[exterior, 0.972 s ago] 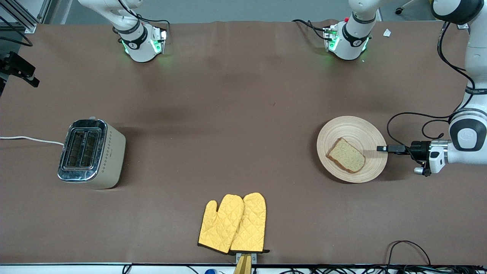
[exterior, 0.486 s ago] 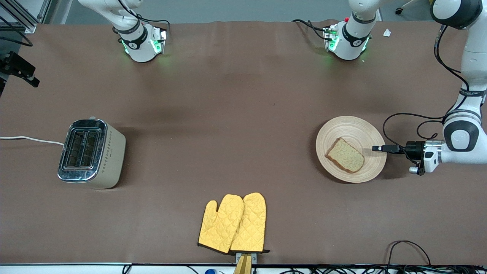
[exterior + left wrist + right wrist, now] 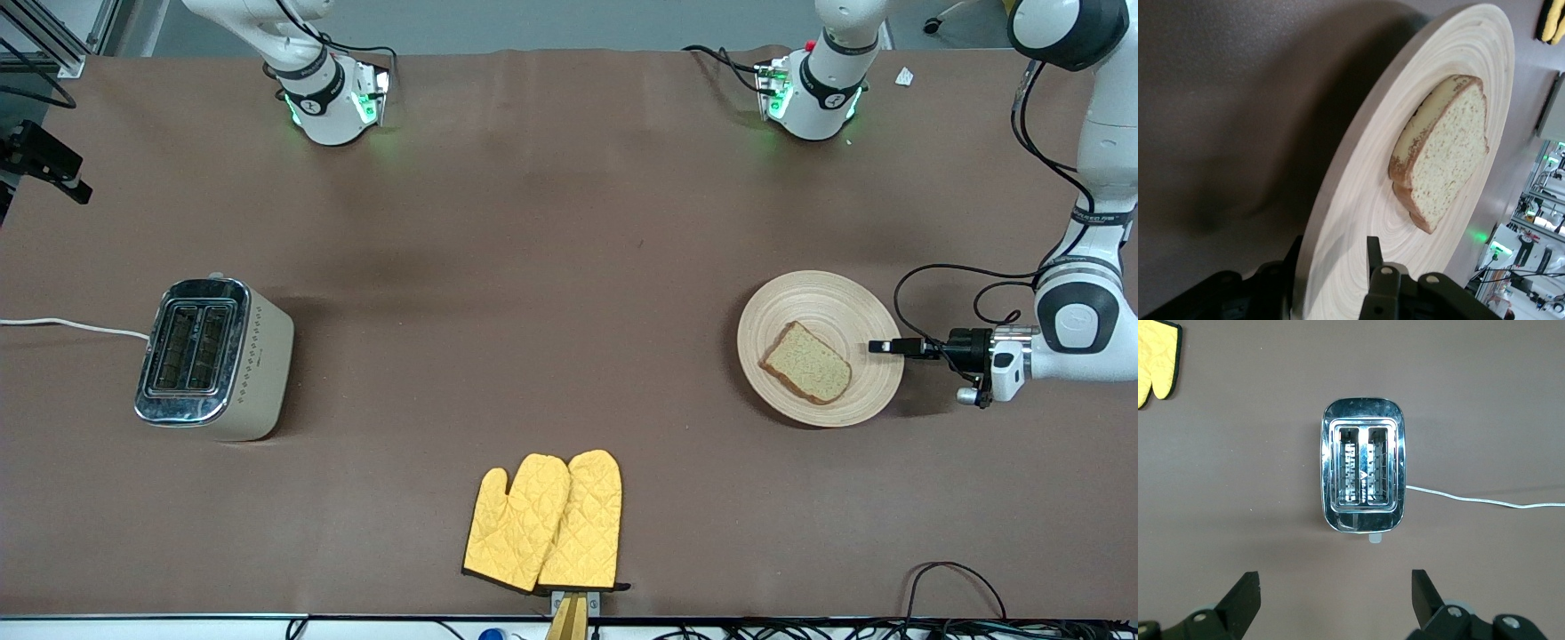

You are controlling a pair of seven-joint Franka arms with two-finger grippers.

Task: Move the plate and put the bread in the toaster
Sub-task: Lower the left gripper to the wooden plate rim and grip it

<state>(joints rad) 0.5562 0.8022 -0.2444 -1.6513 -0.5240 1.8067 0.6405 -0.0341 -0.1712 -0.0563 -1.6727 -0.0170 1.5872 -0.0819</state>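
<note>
So the plate sits flat on the tabletop toward the left arm's end, with the bread lying on it, a bit off centre toward the front camera. That makes sense as a carrier setup: shift the plate and the slice rides along. The left hand has come in sideways and low, and in the left wrist view its two fingers straddle the plate's rim, one finger on top of the wood and the other under the edge. They look narrowed around the rim, though I can't tell whether they're actually pinching it yet. Gripping at the edge nearest that arm keeps the fingers well apart from the bread, probably the point. The toaster is way off toward the right arm's end, slots facing up, white cord trailing off the tabletop edge. The right hand hangs straight over the toaster with its fingers spread wide and nothing in them, waiting, I'd guess so it can take the slice once the plate gets closer. Yellow oven mitts lie near the front edge, well apart from everything.
</note>
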